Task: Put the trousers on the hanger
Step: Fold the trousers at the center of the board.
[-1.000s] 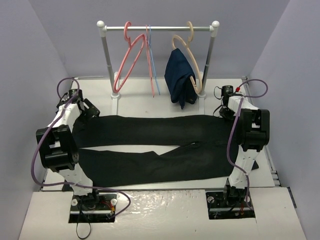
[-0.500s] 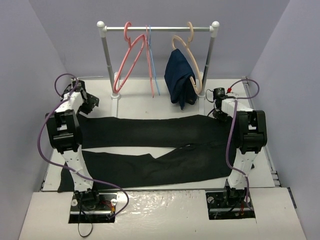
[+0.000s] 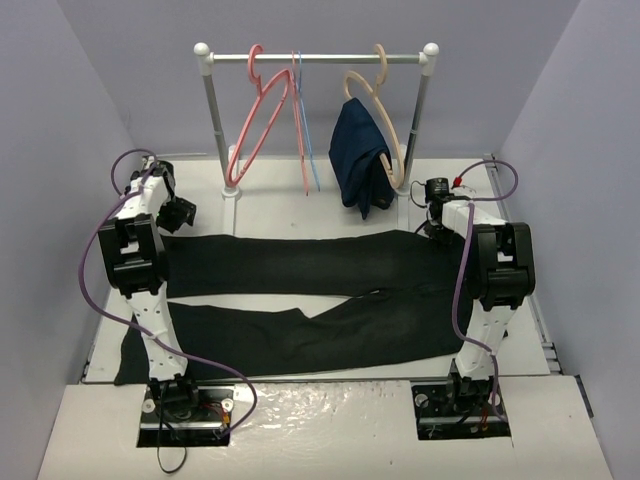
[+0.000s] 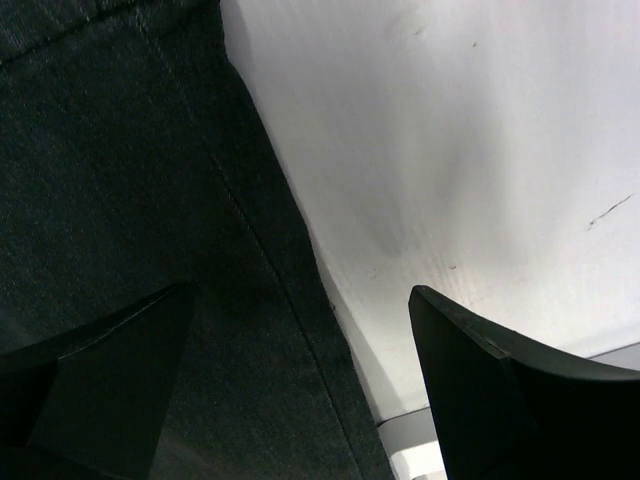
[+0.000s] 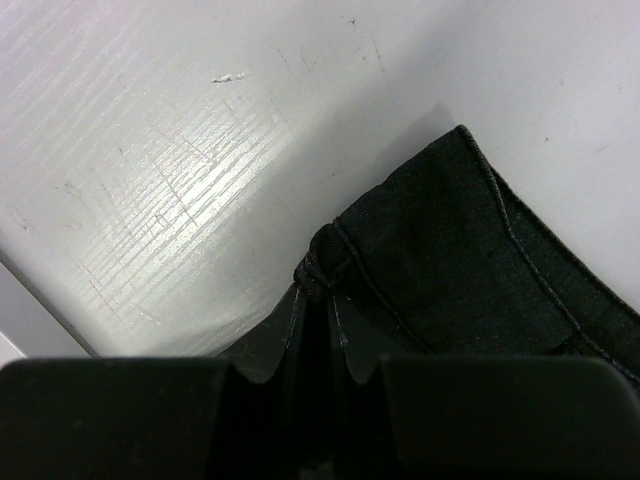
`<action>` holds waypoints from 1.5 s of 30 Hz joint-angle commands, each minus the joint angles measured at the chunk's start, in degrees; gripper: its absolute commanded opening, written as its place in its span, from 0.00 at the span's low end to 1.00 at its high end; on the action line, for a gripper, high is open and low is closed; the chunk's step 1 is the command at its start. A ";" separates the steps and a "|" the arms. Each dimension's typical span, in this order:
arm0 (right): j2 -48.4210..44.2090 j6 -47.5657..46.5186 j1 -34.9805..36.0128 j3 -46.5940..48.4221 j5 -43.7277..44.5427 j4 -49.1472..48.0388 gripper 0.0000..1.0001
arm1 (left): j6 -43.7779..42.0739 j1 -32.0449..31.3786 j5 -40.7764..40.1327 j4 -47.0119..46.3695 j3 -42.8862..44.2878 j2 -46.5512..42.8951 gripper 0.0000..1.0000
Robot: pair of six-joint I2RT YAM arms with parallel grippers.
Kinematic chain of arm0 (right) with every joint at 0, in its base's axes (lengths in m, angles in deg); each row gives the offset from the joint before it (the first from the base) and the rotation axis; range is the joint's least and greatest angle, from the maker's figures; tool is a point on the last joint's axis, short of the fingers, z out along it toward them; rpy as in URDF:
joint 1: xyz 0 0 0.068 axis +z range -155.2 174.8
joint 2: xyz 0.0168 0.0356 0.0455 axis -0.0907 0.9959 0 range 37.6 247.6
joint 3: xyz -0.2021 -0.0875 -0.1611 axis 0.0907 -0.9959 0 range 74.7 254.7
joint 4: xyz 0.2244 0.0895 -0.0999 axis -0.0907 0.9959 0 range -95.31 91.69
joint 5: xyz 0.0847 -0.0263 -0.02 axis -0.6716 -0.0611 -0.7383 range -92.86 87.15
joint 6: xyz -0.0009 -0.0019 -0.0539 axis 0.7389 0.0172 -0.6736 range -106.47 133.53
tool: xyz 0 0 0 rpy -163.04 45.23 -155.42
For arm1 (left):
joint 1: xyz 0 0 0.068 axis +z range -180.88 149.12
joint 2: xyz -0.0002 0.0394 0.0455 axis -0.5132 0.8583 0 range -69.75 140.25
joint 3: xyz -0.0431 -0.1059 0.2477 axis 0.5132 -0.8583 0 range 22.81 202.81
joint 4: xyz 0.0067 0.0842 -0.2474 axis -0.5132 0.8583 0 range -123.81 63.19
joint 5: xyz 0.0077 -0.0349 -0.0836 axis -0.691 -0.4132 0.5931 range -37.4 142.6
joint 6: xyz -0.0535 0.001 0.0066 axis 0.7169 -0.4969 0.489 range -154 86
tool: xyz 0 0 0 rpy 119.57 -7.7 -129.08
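Observation:
The black trousers [image 3: 300, 265] lie flat across the white table [image 3: 280, 205], waist to the right and both legs running left. The salmon-pink hanger [image 3: 255, 120] hangs empty on the rail [image 3: 320, 57] at the back. My left gripper [image 3: 182, 213] hovers open over the far leg's left end. In the left wrist view the trousers [image 4: 120, 200] edge runs between the spread fingers of the left gripper [image 4: 300, 295]. My right gripper [image 3: 432, 222] is at the waist's far corner. In the right wrist view this gripper [image 5: 318, 290] is shut on a pinch of the trousers [image 5: 470, 260] seam.
A thin light-blue hanger [image 3: 308, 150] hangs beside the pink one. A tan hanger [image 3: 362, 82] carries a navy garment [image 3: 360, 160] near the rail's right post [image 3: 418, 130]. Grey walls close in on the left, right and back.
My left arm has swung down to the far leg's left end, uncovering the near leg's cuff. The right gripper has drawn the waist corner a little left.

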 commanded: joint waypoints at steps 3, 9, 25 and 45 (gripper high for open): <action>-0.56 0.64 0.99 -2.54 -3.00 2.90 0.00 | -0.24 -0.29 -2.49 6.69 7.24 2.26 0.84; -0.90 0.20 0.97 -3.99 -3.20 2.06 0.00 | -0.17 -0.37 -1.85 8.86 9.44 5.65 0.81; -5.00 1.48 -1.60 -2.57 -5.31 1.86 0.00 | -0.47 -0.38 -1.01 5.65 0.63 2.51 0.00; -6.57 -0.61 -9.83 17.84 -10.55 1.87 0.00 | -4.13 3.40 6.65 -6.56 11.70 -7.63 0.00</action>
